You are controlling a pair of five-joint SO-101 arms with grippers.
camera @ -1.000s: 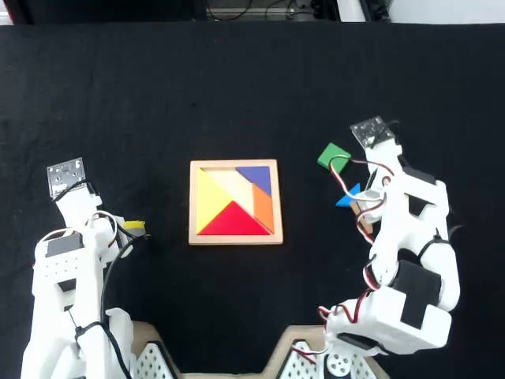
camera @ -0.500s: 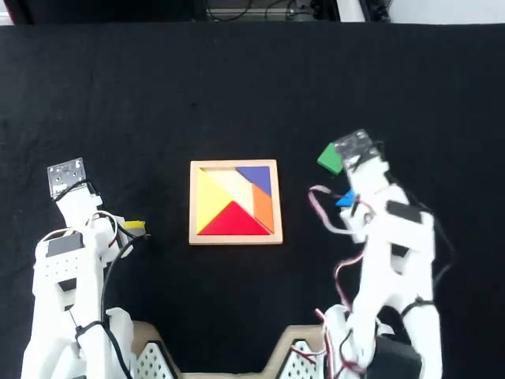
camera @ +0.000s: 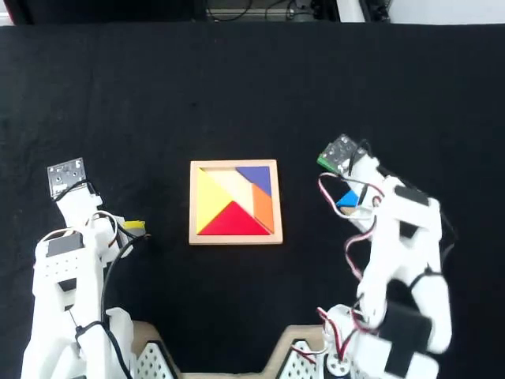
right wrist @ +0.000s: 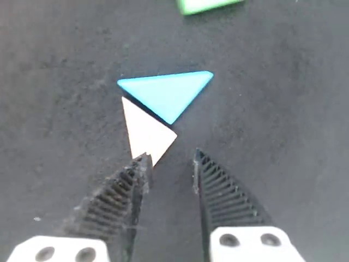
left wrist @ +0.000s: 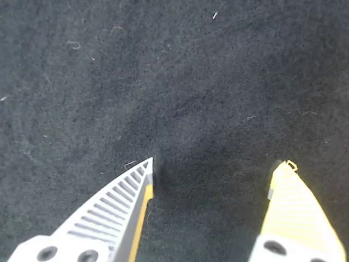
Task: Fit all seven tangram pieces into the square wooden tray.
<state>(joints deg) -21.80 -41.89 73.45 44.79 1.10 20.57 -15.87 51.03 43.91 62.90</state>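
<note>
The square wooden tray (camera: 235, 239) lies mid-table and holds a yellow triangle (camera: 207, 201), a red triangle (camera: 234, 220), a cream piece (camera: 232, 182), a dark blue piece (camera: 257, 176) and an orange piece (camera: 263, 204). To its right lie a green piece (camera: 324, 161) and a light blue triangle (camera: 346, 198), both partly under my right arm (camera: 394, 225). My right gripper (right wrist: 170, 159) is open a little just short of the light blue triangle (right wrist: 166, 94) and a white triangle (right wrist: 144, 134) that touch each other. My left gripper (left wrist: 217, 162) is open over bare cloth.
A black cloth (camera: 237, 87) covers the table. My left arm (camera: 67, 253) stands at the near left, well apart from the tray. The green piece (right wrist: 207, 4) lies beyond the two triangles in the right wrist view.
My right arm has swung its wrist left toward the tray and now covers part of the green piece. The left arm and the tray's pieces have not moved.
</note>
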